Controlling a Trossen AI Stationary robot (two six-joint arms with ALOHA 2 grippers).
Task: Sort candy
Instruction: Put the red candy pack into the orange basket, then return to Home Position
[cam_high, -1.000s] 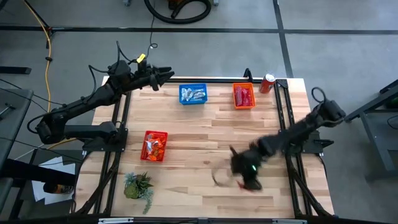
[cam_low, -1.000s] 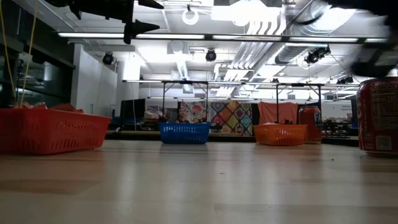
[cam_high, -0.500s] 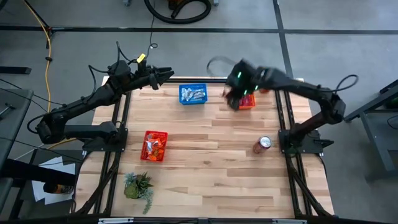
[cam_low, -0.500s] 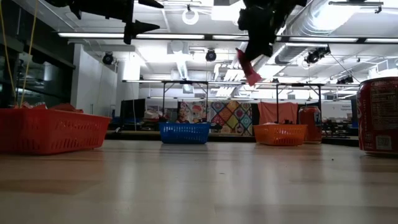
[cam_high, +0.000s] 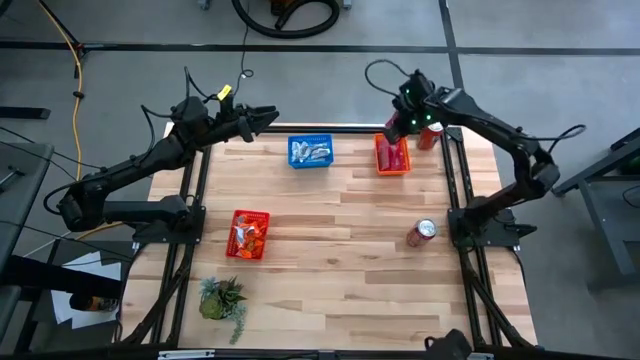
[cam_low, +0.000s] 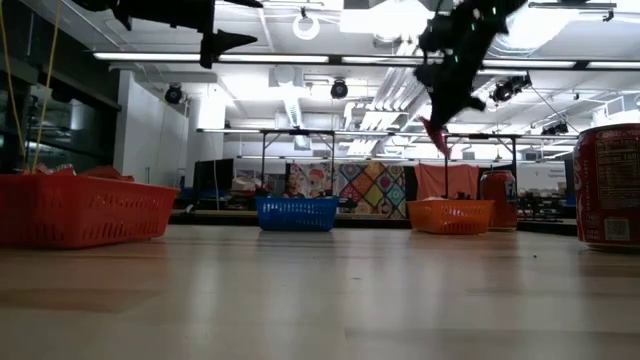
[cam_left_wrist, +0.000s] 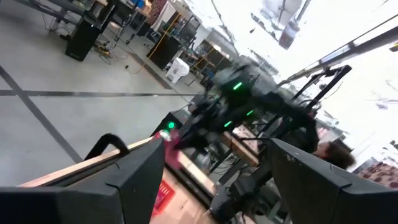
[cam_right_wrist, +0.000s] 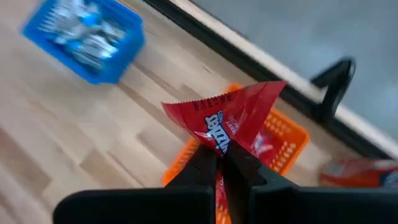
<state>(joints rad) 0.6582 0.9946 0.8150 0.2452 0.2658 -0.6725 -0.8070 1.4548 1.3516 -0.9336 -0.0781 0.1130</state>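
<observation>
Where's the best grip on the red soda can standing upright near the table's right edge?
Grip the red soda can across the middle of its round body, coming straight down from above. It stands upright on the wooden table, silver end facing up, so close the fingers across its axis, not over the ends. Probably the right gripper suits best, but it is shut on a red candy packet.

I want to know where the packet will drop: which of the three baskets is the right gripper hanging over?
The orange basket at the table's far edge. The right gripper holds a red candy packet above it; the blue basket and red basket lie farther left.
</observation>
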